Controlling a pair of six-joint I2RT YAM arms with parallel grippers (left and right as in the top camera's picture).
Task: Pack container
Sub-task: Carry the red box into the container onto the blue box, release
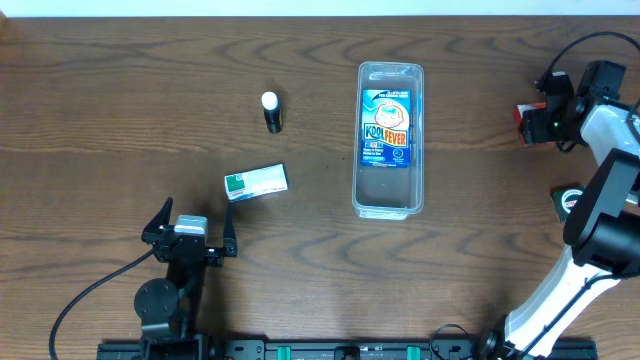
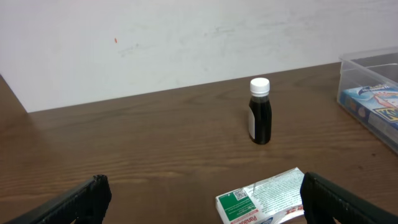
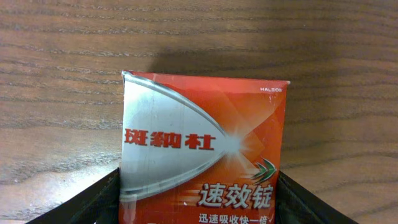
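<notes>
**A:** From overhead, your right gripper (image 1: 530,120) sits at the far right edge with a red cardboard box (image 1: 523,118) at its tip. It is too small there to read how the fingers stand. Your left gripper (image 1: 198,207) is spread wide, holding nothing.

**B:** Your long clear plastic container (image 1: 388,200) lies mid-table on the dark wood-grain table (image 1: 100,100), with a blue Kool Fever box (image 1: 386,127) inside it.

**A:** In your left wrist view that container is cut off at the right edge, and the green-and-white carton (image 2: 264,199) is cropped at the bottom. The small dark bottle with a white cap (image 2: 260,115) stands upright before a plain white wall (image 2: 155,37).

**B:** In your right wrist view, black fingers (image 3: 93,202) flank the red box, whose lower part is cut off. You cannot tell whether they pinch it or only stand beside it.
</notes>
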